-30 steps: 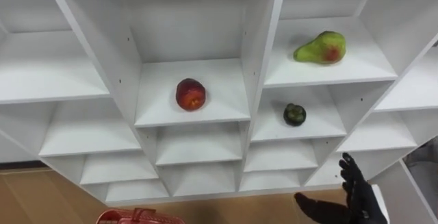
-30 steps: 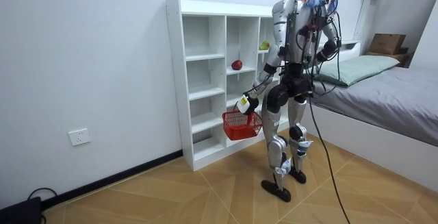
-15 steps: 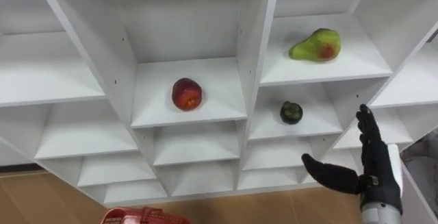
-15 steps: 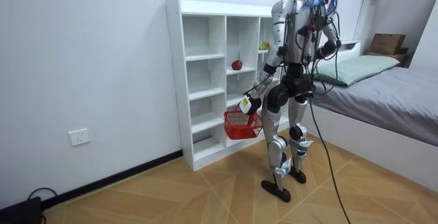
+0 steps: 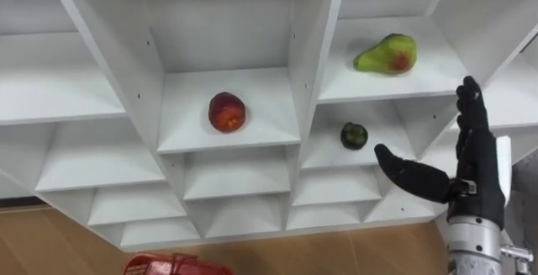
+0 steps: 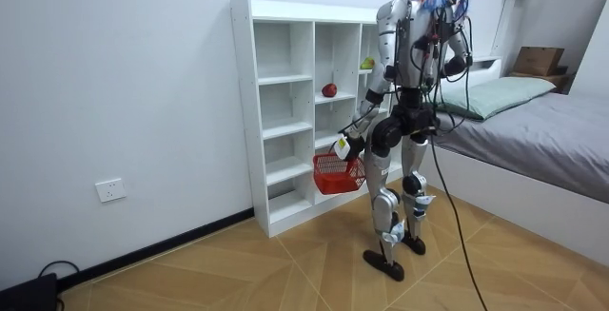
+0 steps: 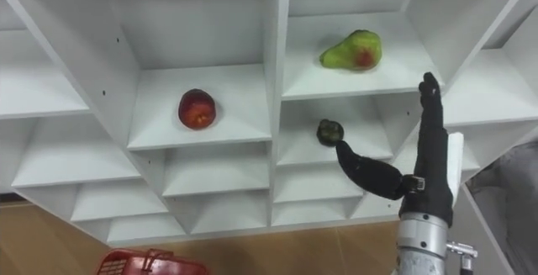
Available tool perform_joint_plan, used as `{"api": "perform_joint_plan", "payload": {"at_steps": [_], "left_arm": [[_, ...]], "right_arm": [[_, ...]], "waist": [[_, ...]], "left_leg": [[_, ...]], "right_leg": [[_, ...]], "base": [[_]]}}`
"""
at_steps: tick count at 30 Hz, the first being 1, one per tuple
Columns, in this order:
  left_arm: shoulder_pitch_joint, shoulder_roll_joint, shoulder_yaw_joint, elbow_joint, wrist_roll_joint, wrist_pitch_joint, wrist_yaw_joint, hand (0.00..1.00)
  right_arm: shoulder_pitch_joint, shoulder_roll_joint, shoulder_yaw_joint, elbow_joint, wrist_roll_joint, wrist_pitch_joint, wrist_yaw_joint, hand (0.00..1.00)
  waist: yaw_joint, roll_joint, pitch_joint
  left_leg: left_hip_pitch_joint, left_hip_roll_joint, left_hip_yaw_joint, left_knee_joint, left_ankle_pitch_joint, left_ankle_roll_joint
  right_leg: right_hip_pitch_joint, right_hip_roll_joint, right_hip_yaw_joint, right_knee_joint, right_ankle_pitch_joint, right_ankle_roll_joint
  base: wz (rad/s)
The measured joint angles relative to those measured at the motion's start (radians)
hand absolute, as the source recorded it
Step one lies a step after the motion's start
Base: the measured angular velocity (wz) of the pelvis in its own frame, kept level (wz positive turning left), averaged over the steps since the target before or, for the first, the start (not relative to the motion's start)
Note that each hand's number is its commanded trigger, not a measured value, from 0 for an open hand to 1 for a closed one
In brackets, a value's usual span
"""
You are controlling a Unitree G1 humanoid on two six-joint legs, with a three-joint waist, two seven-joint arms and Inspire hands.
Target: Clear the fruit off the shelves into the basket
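Stands upright close before the white closet [image 5: 303,48], facing its open compartments. Has a bed [image 6: 533,126] off to the closet's side on the room view's right.

Holds right robot hand [image 5: 475,178] raised before the closet's right part. Keeps fingers straight and pointing up, thumb stuck out sideways toward the closet's middle. Grasps nothing and touches neither shelf nor fruit.

Carries red basket [image 6: 335,172] low, level with the closet's lower shelves. Hangs it from left robot hand [image 6: 353,145], apparently curled round the handle, though small at that range. Catches the basket's rim again at the bottom edge of the eye views, below the closet.

Logged three fruits, all in the closet:
- Found round red fruit [image 5: 227,112] on a shelf in a middle column.
- Found green pear [image 5: 385,56], blushed red, lying on its side one column to the right, on a slightly higher shelf.
- Found small dark green fruit [image 5: 354,135] on the shelf directly beneath the pear's, near the thumb tip but apart from it.
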Motion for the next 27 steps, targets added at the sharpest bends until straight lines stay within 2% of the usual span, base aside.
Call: {"api": "perform_joint_plan", "payload": {"at_steps": [10, 17, 22, 25, 27], "left_arm": [[-0.01, 0.005, 0.001, 0.024, 0.0, 0.001, -0.007, 1.0], [-0.011, 0.009, 0.004, 0.029, 0.0, 0.009, -0.011, 1.0], [-0.013, 0.009, 0.038, 0.027, 0.011, 0.017, -0.021, 1.0], [-0.011, 0.012, 0.051, 0.018, 0.011, 0.028, -0.021, 1.0], [-0.007, 0.019, 0.051, 0.005, 0.013, 0.032, -0.02, 1.0]], "right_arm": [[-0.023, -0.046, 0.0, -0.048, 0.0, -0.011, -0.031, 0.0], [-0.03, -0.057, -0.001, -0.057, 0.002, -0.005, -0.009, 0.0], [-0.09, -0.095, -0.035, -0.058, 0.009, 0.012, 0.033, 0.0], [-0.1, -0.098, -0.062, -0.057, 0.016, 0.015, 0.057, 0.0], [-0.105, -0.099, -0.066, -0.057, 0.037, 0.016, 0.067, 0.0]], "waist": [[0.02, 0.001, -0.001], [0.023, -0.007, -0.0036], [0.021, -0.027, -0.0021], [0.021, -0.039, -0.0016], [0.021, -0.044, 0.0019]], "left_leg": [[0.001, 0.002, -0.003, 0.0, 0.0, 0.0], [0.004, 0.005, -0.007, 0.001, 0.0, 0.0], [0.002, 0.004, -0.008, 0.003, 0.002, 0.002], [0.005, 0.004, -0.009, 0.003, 0.002, 0.003], [0.003, 0.004, -0.009, 0.003, 0.002, 0.003]], "right_leg": [[0.007, 0.001, -0.004, 0.001, 0.002, -0.001], [0.015, 0.001, -0.021, 0.002, 0.004, -0.004], [0.021, -0.001, -0.025, -0.002, 0.005, -0.005], [0.028, -0.001, -0.029, -0.016, 0.009, -0.002], [0.027, -0.001, -0.032, -0.016, 0.009, -0.002]], "base": [[0.0], [0.02], [0.02], [0.06], [0.02]]}}
